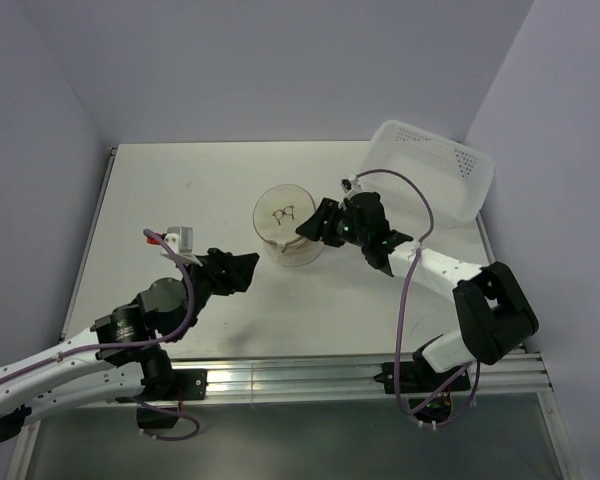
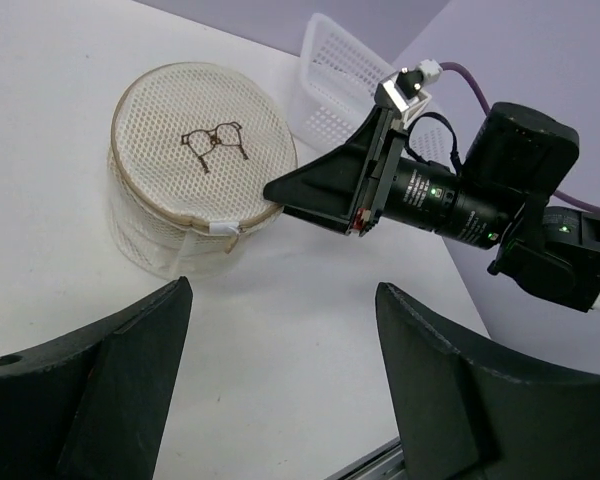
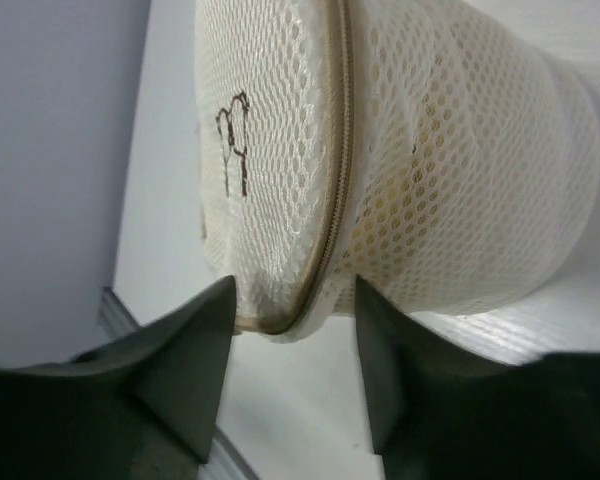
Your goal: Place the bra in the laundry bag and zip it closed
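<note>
- Upright near the middle of the table [image 1: 180, 190]: the laundry bag [image 1: 288, 228], lid flat on top, zip seam [image 3: 335, 180] lying closed along the stretch in view. Cannot tell whether it is shut all the way round.
- Inside it, a yellowish mass behind the mesh, judged to be the bra [image 3: 385, 205]. Tucked below the lid, so nothing hanging out to snag the zip.
- On the lid: a dark glasses-shaped design [image 2: 215, 143], part of the lid itself.
- Right gripper [image 3: 295, 290] level with the lid's edge, fingers parted and clamping nothing, the seam showing in the gap between them.
- From the left wrist view, its tip right at the rim beside a small white tab [image 2: 223, 230]; touching or only close, hard to say. Probably placed there for steadying the rim or working the zip's end.
- Left gripper [image 2: 285, 295] spread wide and empty, well apart from the bag on the near-left side, probably standing off to leave room for the other arm.
- White basket [image 1: 435, 165] at the far right corner, apart from the bag, apparently no part of the job.
- Judged close to finished: perhaps only a check of the closure left.
</note>
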Action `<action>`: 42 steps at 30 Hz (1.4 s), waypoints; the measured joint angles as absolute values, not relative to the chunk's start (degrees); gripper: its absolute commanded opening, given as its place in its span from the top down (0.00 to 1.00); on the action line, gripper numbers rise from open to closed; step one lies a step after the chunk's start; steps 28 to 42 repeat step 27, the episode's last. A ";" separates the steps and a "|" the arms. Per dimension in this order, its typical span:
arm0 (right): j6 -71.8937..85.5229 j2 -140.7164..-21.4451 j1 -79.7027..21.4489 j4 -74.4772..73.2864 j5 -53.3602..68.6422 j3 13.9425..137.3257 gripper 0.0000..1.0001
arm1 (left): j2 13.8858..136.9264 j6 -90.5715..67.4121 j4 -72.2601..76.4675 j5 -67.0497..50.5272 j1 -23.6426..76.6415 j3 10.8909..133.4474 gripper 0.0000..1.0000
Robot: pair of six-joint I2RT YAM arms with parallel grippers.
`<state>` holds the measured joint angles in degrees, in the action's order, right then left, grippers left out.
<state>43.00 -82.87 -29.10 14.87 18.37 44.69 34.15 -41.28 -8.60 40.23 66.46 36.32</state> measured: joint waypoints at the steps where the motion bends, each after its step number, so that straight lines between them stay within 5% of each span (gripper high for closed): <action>1: 42.63 -82.83 -29.10 14.50 17.93 44.69 0.29 | 34.17 -41.06 -8.84 40.21 66.46 36.82 0.18; 2: 42.30 -82.59 -29.10 13.96 17.37 44.69 0.07 | 34.22 -40.84 -9.17 40.23 66.46 37.28 0.18; 3: 42.22 -82.08 -29.10 12.78 16.43 44.69 0.01 | 34.30 -40.56 -9.74 40.21 66.46 37.74 0.15; 7: 40.38 -76.66 -29.10 8.23 12.80 44.69 0.00 | 34.35 -39.53 -11.99 40.14 66.46 39.03 0.01; 21: 34.63 -26.26 -29.21 3.36 -7.88 28.58 0.00 | 23.44 -42.48 -22.52 41.45 66.46 40.23 0.01; 42: 35.11 -26.09 -29.21 2.02 -10.90 23.97 0.00 | 18.61 -46.02 -25.65 42.68 66.46 37.28 0.02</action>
